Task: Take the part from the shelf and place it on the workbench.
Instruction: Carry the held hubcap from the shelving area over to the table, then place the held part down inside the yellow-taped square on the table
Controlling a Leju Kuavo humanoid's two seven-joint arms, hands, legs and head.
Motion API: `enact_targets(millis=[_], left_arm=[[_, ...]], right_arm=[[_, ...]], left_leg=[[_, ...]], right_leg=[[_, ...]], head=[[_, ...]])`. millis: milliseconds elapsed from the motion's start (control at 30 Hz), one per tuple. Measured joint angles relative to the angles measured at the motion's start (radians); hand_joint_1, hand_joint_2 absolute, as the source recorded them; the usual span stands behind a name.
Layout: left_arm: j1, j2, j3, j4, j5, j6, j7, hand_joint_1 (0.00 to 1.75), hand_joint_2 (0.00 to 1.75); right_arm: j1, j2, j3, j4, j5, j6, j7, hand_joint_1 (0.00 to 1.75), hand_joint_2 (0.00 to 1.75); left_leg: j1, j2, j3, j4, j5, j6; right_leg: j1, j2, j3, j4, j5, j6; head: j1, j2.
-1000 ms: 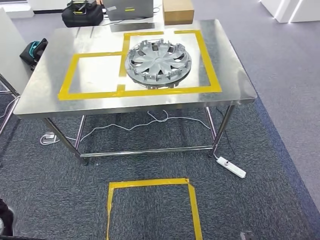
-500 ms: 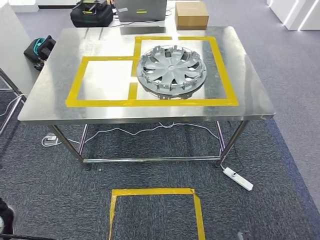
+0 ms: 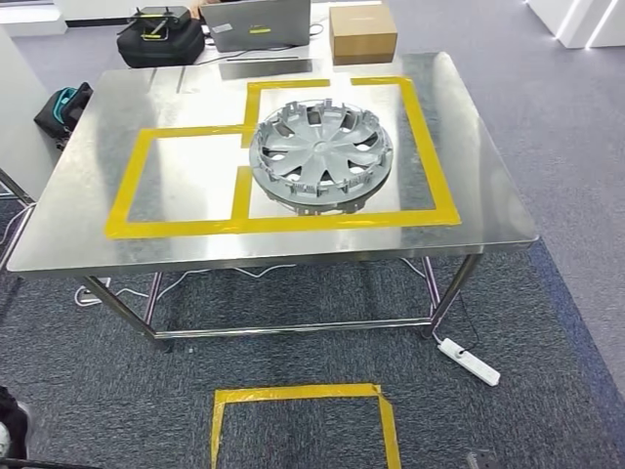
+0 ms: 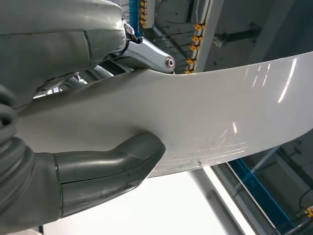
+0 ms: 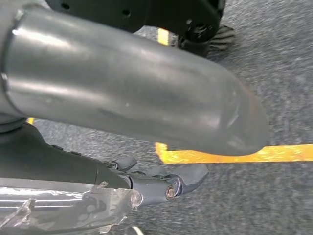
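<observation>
1. One stainless-steel workbench with tube legs fills the upper half of the head view. Its near edge runs from 9 o'clock to 3 o'clock, and its right corner ends above a white power strip on the grey carpet.
2. Yellow tape marks two adjoining rectangles on the bench top. The one toward 9 o'clock is bare. A silver multi-spoke plastic wheel cover lies flat in the other, its rim just over the dividing strip.
3. Bare steel borders the tape on every side, widest toward 9 o'clock.
4. At 6 o'clock a yellow tape square is marked on the carpet, with open carpet between it and the bench legs.
5. At 12 o'clock, beyond the far edge, sit a brown cardboard box, a grey laptop and a black bag. The laptop's yellow sticker is too small to read.
6. The left hand clamps a glossy white curved panel, thumb on one face and fingers on the other.
7. The right hand holds nothing. Its fingers are loosely extended above carpet crossed by a yellow tape line.
</observation>
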Motion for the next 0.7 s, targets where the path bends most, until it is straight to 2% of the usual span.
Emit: enact_targets(millis=[33,67,100,167,200,233,267,333,367,400,433,500,533,567,633,700], left_arm=[[0.000,0.000,0.000,0.000,0.000,0.000,0.000,1.75,1.75],[0.002,-0.001,0.000,0.000,0.000,0.000,0.000,1.75,1.75],[0.003,-0.001,0.000,0.001,-0.001,-0.001,0.000,1.75,1.75],[0.004,-0.002,0.000,0.001,-0.001,-0.002,0.000,1.75,1.75],[0.004,-0.002,0.000,0.001,-0.001,-0.003,0.000,1.75,1.75],[0.003,-0.002,0.000,0.001,-0.001,-0.003,0.000,1.75,1.75],[0.003,-0.002,0.000,0.001,-0.001,-0.003,0.000,1.75,1.75],[0.004,-0.002,0.001,0.001,0.000,-0.003,0.000,1.75,1.75],[0.004,-0.002,0.001,0.001,0.001,-0.003,0.000,1.75,1.75],[0.004,-0.002,0.001,0.001,0.001,-0.004,0.000,1.75,1.75],[0.005,-0.002,0.001,0.001,0.001,-0.004,0.000,1.75,1.75],[0.005,-0.002,0.001,0.001,0.001,-0.005,0.000,1.75,1.75],[0.004,-0.003,0.001,0.002,0.002,-0.006,0.000,1.75,1.75],[0.004,-0.003,0.001,0.002,0.002,-0.006,0.000,1.75,1.75],[0.003,-0.004,0.001,0.002,0.003,-0.007,0.000,1.75,1.75],[0.003,-0.006,0.001,0.002,0.004,-0.009,0.000,1.75,1.75]], right_arm=[[-0.001,0.000,0.000,0.000,0.000,0.000,0.000,0.00,0.00],[-0.001,0.000,0.000,0.000,0.000,-0.001,0.000,0.00,0.00],[-0.002,0.000,0.000,0.000,0.001,-0.002,0.001,0.00,0.00],[-0.003,0.000,0.000,0.000,0.003,-0.004,0.001,0.00,0.00],[-0.003,0.000,0.000,0.000,0.003,-0.005,0.001,0.00,0.00],[-0.004,0.000,0.000,0.000,0.003,-0.005,0.001,0.00,0.00],[-0.004,0.001,0.000,0.000,0.003,-0.005,0.001,0.00,0.00],[-0.003,0.001,0.000,0.000,0.004,-0.006,0.001,0.00,0.00],[-0.002,0.001,0.000,0.000,0.004,-0.006,0.001,0.00,0.00],[-0.001,0.001,0.000,0.000,0.004,-0.006,0.002,0.00,0.00],[0.000,0.001,0.000,0.000,0.005,-0.005,0.002,0.00,0.00],[0.000,0.001,0.000,0.000,0.005,-0.004,0.002,0.00,0.00],[0.000,0.001,0.000,0.000,0.006,-0.004,0.002,0.00,0.00],[-0.001,0.001,0.000,0.000,0.006,-0.004,0.002,0.00,0.00],[-0.001,0.001,0.000,0.000,0.006,-0.004,0.003,0.00,0.00],[-0.002,0.002,0.000,0.000,0.007,-0.004,0.004,0.00,0.00]], left_leg=[[0.000,0.002,0.008,-0.054,0.046,0.003],[-0.001,0.004,0.012,-0.089,0.076,0.006],[-0.002,0.005,0.013,-0.107,0.086,0.011],[-0.003,0.003,0.024,-0.113,0.081,0.023],[-0.002,0.002,0.032,-0.115,0.078,0.031],[0.000,0.001,0.042,-0.118,0.076,0.038],[0.000,0.001,0.051,-0.119,0.070,0.045],[-0.003,0.001,0.067,-0.119,0.053,0.052],[-0.005,-0.001,0.077,-0.119,0.044,0.054],[-0.007,-0.003,0.089,-0.119,0.034,0.055],[-0.009,-0.004,0.103,-0.119,0.023,0.055],[-0.011,-0.005,0.135,-0.120,-0.001,0.054],[-0.013,-0.006,0.145,-0.119,-0.011,0.052],[-0.014,-0.007,0.150,-0.120,-0.017,0.049],[-0.014,-0.009,0.153,-0.125,-0.023,0.040],[-0.014,-0.007,0.156,-0.126,-0.032,0.029]], right_leg=[[0.002,0.001,0.009,0.002,-0.011,0.005],[0.004,0.002,0.012,0.003,-0.022,0.011],[0.005,0.002,0.015,0.001,-0.033,0.017],[0.005,0.000,0.025,-0.007,-0.050,0.029],[0.004,-0.001,0.028,0.000,-0.058,0.034],[0.003,-0.002,0.018,0.029,-0.073,0.039],[0.003,-0.003,-0.008,0.081,-0.097,0.043],[0.003,-0.003,-0.098,0.222,-0.148,0.047],[0.004,-0.003,-0.137,0.270,-0.152,0.046],[0.005,-0.003,-0.161,0.284,-0.134,0.044],[0.006,-0.003,-0.163,0.253,-0.091,0.039],[0.012,-0.003,-0.128,0.126,0.013,0.025],[0.016,-0.003,-0.107,0.070,0.046,0.018],[0.019,-0.003,-0.093,0.037,0.059,0.013],[0.022,-0.003,-0.082,0.021,0.051,0.006],[0.017,-0.002,-0.071,0.007,0.045,-0.001]], head=[[-0.002,0.000],[-0.002,0.000],[-0.003,0.000],[-0.002,0.000],[0.000,0.000],[0.002,0.000],[0.004,0.000],[0.007,0.000],[0.007,0.000],[0.008,0.000],[0.008,0.000],[0.007,0.000],[0.005,0.000],[0.004,0.000],[0.001,0.000],[-0.001,0.000]])
